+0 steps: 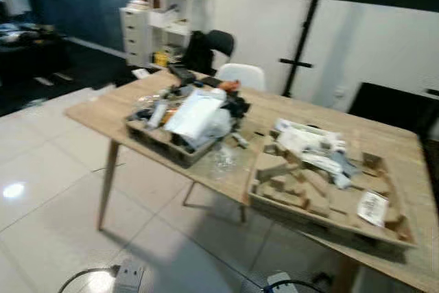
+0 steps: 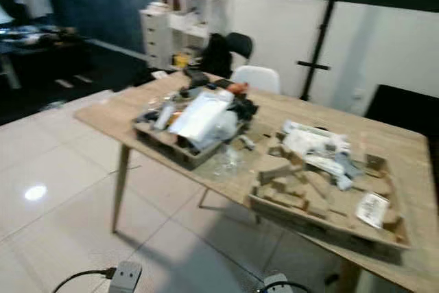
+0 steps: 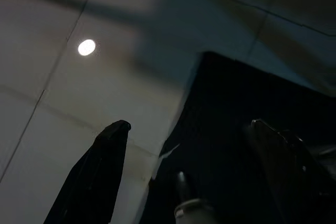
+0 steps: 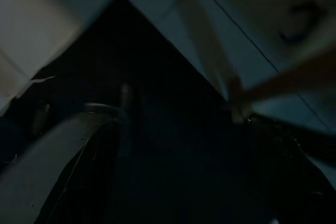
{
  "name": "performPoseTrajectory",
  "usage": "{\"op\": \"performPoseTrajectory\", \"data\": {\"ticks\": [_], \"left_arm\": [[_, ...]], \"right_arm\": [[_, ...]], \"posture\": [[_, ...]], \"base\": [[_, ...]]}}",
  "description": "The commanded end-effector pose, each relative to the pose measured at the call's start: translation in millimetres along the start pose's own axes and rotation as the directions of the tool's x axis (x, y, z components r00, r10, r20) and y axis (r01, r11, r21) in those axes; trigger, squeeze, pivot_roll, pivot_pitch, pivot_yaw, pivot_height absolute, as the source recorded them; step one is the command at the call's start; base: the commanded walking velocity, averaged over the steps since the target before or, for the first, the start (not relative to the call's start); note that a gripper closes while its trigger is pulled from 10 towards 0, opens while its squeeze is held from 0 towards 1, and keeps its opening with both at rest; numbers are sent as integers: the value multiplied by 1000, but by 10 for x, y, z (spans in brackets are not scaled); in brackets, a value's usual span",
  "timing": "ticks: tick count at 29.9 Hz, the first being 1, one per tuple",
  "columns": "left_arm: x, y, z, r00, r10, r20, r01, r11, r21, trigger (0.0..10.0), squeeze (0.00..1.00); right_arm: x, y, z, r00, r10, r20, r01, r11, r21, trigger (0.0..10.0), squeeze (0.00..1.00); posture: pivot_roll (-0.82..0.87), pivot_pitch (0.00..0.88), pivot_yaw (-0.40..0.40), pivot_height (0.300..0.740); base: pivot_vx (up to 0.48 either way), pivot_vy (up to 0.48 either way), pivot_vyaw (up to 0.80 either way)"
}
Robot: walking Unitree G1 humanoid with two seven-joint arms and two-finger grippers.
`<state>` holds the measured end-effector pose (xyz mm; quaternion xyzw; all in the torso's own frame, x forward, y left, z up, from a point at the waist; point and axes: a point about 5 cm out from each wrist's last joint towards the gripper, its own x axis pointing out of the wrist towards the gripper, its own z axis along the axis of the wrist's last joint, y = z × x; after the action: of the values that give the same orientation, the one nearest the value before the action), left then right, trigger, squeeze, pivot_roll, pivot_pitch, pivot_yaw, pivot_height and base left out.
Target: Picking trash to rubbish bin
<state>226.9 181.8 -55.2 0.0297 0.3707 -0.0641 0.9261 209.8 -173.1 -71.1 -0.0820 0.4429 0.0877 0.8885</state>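
Observation:
A wooden table (image 1: 103,111) stands ahead with trash piled on it. A low tray (image 1: 154,138) near its front edge holds a white plastic bag (image 1: 195,113), bottles and dark scraps. To the right, a cardboard tray (image 1: 322,221) with dividers carries crumpled white paper (image 1: 309,143) and a label. A clear plastic wrapper (image 1: 223,159) lies on the table between the trays. My left gripper (image 3: 190,124) hangs open over the tiled floor, holding nothing. In the dark right wrist view, my right gripper (image 4: 178,121) is open with nothing between its fingers.
A white chair (image 1: 240,73) and a black chair (image 1: 219,42) stand behind the table. White shelves and drawers (image 1: 168,5) are at the back left. A black pole (image 1: 305,32) leans on the far wall. White parts of my arms and their cables show above the floor.

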Motion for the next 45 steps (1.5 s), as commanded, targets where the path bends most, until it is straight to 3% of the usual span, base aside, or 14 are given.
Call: {"op": "performPoseTrajectory", "data": {"ticks": [1,14,27,38,45], "left_arm": [[-3,-22,-33,1000,-8,-10,8,999,-33,10000,67],[10,-75,7,1000,-29,12,29,999,-30,10000,67],[1,-26,20,1000,-2,27,2,1000,-7,10000,78],[-10,21,6,998,47,37,-44,996,-77,10000,86],[-3,20,27,997,56,43,-51,992,-117,10000,90]], "right_arm": [[-2,5,-30,1000,-7,-13,7,1000,12,10000,0],[-4,-47,-10,999,-38,-5,39,996,78,10000,0],[-11,-73,-29,999,-53,-9,54,993,107,10000,0],[-25,-131,-45,998,-62,-4,62,992,113,10000,0],[-17,-123,11,999,-49,20,47,995,87,10000,0]], "posture": [[52,33,-52,740],[50,28,-52,740],[49,29,-41,740],[51,36,-46,740],[36,42,-44,740]], "base": [[0,0,-800],[0,0,-800],[0,0,-800],[0,0,-800],[0,0,-61]]}}
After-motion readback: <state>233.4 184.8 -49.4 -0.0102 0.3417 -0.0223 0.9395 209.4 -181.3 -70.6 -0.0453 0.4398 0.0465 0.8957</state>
